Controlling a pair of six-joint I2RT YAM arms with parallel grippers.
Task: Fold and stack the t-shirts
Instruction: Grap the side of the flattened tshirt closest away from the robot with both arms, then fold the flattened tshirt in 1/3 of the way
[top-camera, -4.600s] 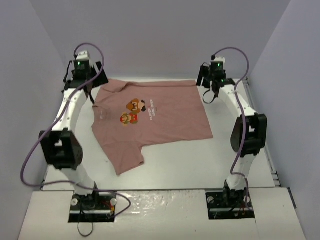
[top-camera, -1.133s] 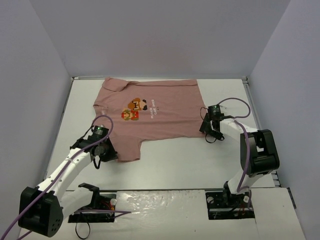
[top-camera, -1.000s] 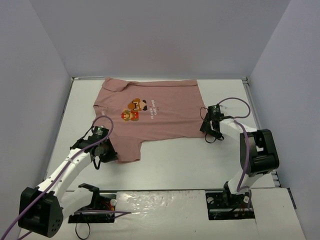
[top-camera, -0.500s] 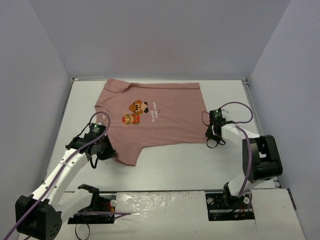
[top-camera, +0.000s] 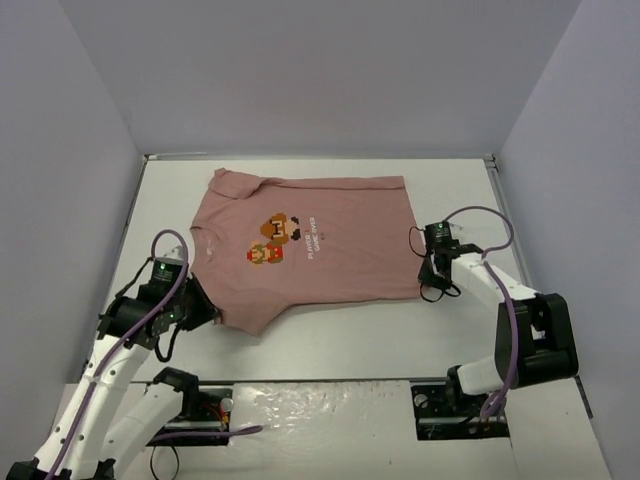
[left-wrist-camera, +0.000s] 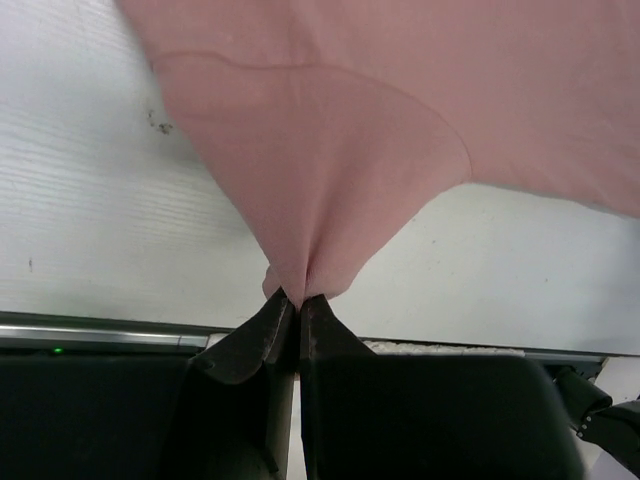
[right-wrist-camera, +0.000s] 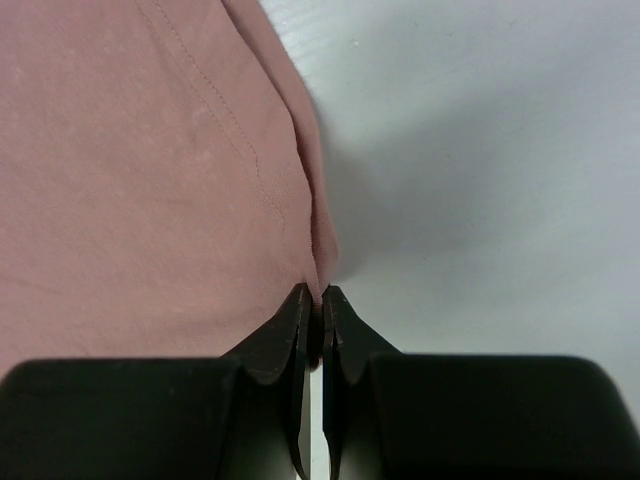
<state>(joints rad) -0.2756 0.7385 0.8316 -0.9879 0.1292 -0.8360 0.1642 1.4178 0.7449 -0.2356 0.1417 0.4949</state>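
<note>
A salmon-pink t-shirt (top-camera: 330, 245) lies spread on the white table, its pixel graphic (top-camera: 272, 240) and small text face up. My left gripper (top-camera: 205, 310) is shut on the tip of the near sleeve (left-wrist-camera: 320, 180), pinched fabric rising between its jaws. On the shirt's right side my right gripper (top-camera: 425, 262) is shut on the hem edge (right-wrist-camera: 300, 190) near the bottom corner. In the left wrist view the left gripper (left-wrist-camera: 298, 298) holds a gathered point of cloth. In the right wrist view the right gripper (right-wrist-camera: 320, 298) grips a thin fold of the hem.
Grey walls (top-camera: 320, 80) enclose the table on three sides. The arm bases (top-camera: 190, 400) sit on a white plate at the near edge. Bare white tabletop (top-camera: 350, 335) lies between the shirt and the bases.
Right gripper closed on the hem edge. Both arms pulled back toward the near side, dragging the shirt slightly nearer. The left arm swung left with the sleeve.
</note>
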